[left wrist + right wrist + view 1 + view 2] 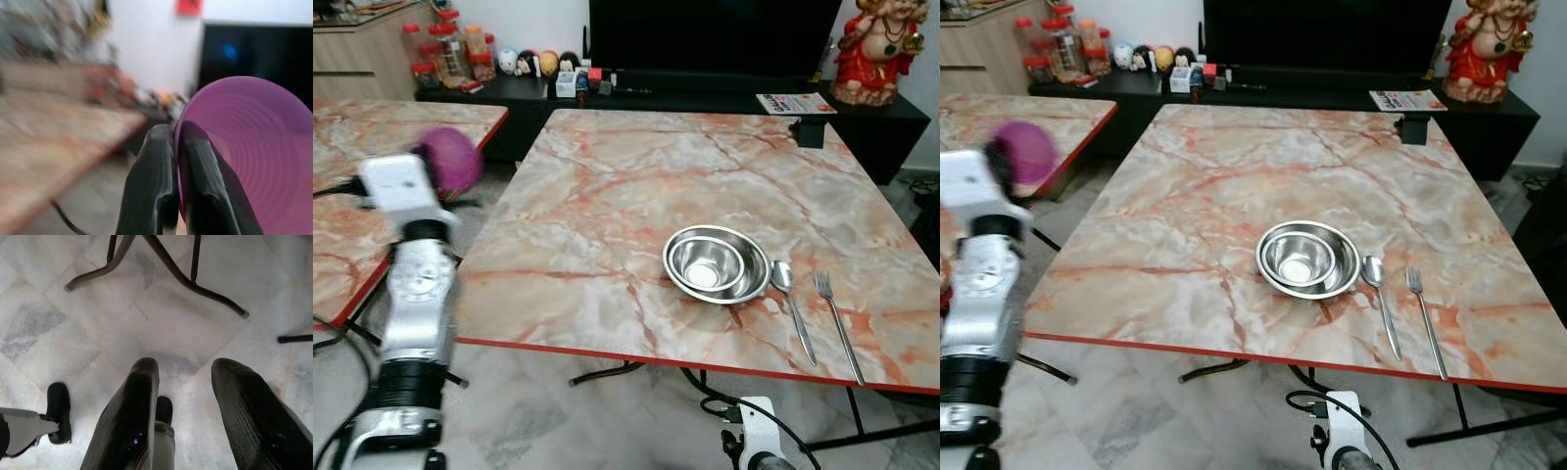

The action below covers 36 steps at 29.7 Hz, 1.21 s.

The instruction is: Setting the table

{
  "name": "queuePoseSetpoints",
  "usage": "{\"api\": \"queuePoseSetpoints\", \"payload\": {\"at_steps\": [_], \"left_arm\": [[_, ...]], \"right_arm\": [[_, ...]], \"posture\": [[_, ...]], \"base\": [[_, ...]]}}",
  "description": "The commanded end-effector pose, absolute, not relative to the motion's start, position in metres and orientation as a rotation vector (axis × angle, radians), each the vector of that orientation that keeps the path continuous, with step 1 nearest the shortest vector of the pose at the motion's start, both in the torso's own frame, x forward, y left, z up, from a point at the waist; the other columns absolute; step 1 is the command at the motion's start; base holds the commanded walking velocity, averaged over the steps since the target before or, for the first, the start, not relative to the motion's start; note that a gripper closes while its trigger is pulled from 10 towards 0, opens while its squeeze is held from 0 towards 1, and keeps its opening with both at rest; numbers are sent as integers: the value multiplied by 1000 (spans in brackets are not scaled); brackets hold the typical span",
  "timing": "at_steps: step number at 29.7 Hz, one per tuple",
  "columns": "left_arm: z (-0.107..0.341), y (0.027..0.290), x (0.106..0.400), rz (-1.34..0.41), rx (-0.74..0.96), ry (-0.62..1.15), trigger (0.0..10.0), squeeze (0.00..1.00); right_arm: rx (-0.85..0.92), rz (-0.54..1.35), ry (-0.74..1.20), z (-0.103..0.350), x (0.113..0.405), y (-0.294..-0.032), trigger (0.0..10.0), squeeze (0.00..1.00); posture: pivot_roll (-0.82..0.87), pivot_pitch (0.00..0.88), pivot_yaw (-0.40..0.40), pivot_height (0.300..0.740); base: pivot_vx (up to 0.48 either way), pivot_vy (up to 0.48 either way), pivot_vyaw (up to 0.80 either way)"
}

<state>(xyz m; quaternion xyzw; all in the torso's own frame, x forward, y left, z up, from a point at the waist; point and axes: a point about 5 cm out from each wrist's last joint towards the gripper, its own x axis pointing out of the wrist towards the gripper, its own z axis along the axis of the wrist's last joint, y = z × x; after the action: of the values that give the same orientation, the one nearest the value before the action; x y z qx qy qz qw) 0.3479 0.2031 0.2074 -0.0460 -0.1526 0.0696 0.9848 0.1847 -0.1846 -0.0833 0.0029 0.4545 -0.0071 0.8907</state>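
Observation:
My left gripper (175, 147) is shut on the rim of a purple plastic cup (244, 152), held up in the gap between the two tables; the cup (448, 159) looks blurred above the silver left arm (416, 294). On the marble table (597, 215) near the middle of its front half stands a steel bowl (717, 262) with a smaller steel bowl nested inside. Right of it lie a spoon (791, 305) and a fork (836, 321), side by side. My right gripper (188, 396) hangs open below the table, pointing at the floor.
A second marble table (352, 186) stands at the left. A black TV cabinet (705, 98) with jars, small figures and a red statue (876, 49) runs along the back wall. Table legs (161, 269) and a cable cross the tiled floor below the front edge.

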Motion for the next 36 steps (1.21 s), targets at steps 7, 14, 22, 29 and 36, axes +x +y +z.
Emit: {"api": "queuePoseSetpoints", "payload": {"at_steps": [7,14,22,29,36], "left_arm": [[216,167,368,-35,-373,-108,10000,0],[210,131,378,-258,-282,136,10000,0],[192,111,384,-316,-154,302,10000,0],[196,100,394,-345,-71,339,10000,0],[193,87,400,-423,-4,409,10000,0]], "right_arm": [[27,-62,985,-93,159,-190,10000,0],[47,-75,982,-94,159,-186,10000,0],[60,-77,962,-91,167,-182,10000,0],[63,-77,963,-91,167,-180,10000,0],[79,-93,970,-92,166,-178,10000,0]], "posture": [[-36,55,57,732],[-39,52,80,732],[-34,42,93,732],[-20,37,106,732],[-23,29,126,732]], "base": [[0,0,0],[0,0,0],[0,0,0],[0,0,0],[0,0,0]]}}
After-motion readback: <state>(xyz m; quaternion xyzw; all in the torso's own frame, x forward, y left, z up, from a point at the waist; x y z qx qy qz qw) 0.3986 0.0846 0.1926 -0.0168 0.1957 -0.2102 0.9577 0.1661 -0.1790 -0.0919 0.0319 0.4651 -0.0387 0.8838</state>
